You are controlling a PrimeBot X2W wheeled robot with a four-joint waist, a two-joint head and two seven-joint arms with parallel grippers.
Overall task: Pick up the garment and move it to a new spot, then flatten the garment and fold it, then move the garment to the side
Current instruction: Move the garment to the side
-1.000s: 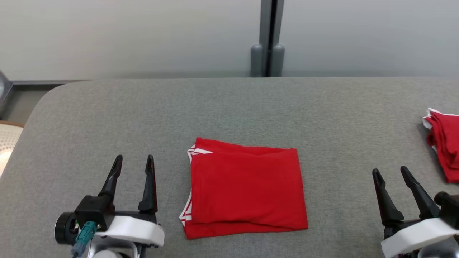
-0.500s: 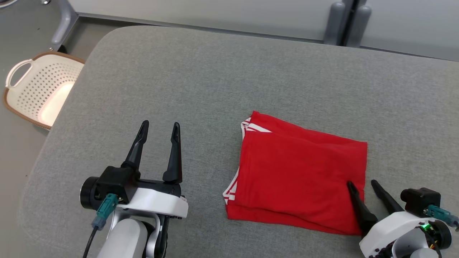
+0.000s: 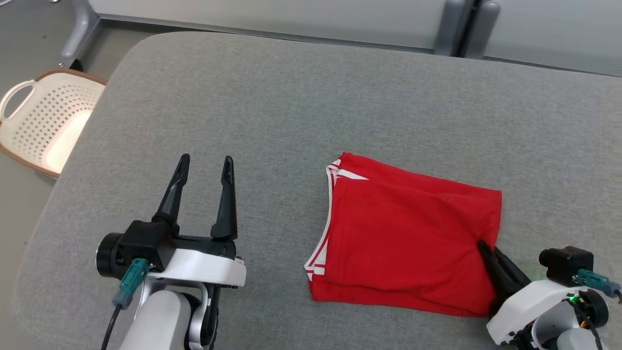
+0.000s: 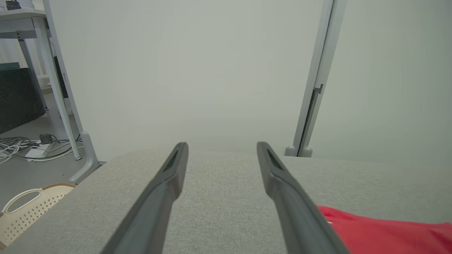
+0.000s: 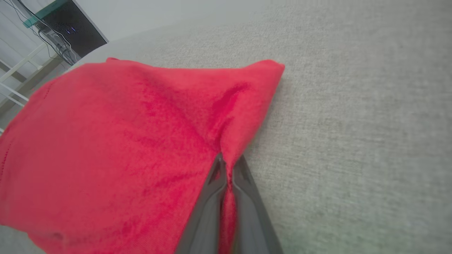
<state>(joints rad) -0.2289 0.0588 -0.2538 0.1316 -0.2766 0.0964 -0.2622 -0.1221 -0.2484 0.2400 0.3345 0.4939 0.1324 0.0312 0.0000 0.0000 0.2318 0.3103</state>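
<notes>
I am counting one red garment (image 3: 408, 233), lying right of centre in the head view, and one perforated basket (image 3: 48, 112), sitting at the left edge beside the single grey table (image 3: 291, 97). I am also seeing two grippers, the left gripper (image 3: 206, 158) at lower left and the right gripper (image 3: 487, 247) at lower right, each carrying two dark fingers, so four fingers in all. At the top right, two rounded grey posts (image 3: 447, 29) are standing side by side.
</notes>
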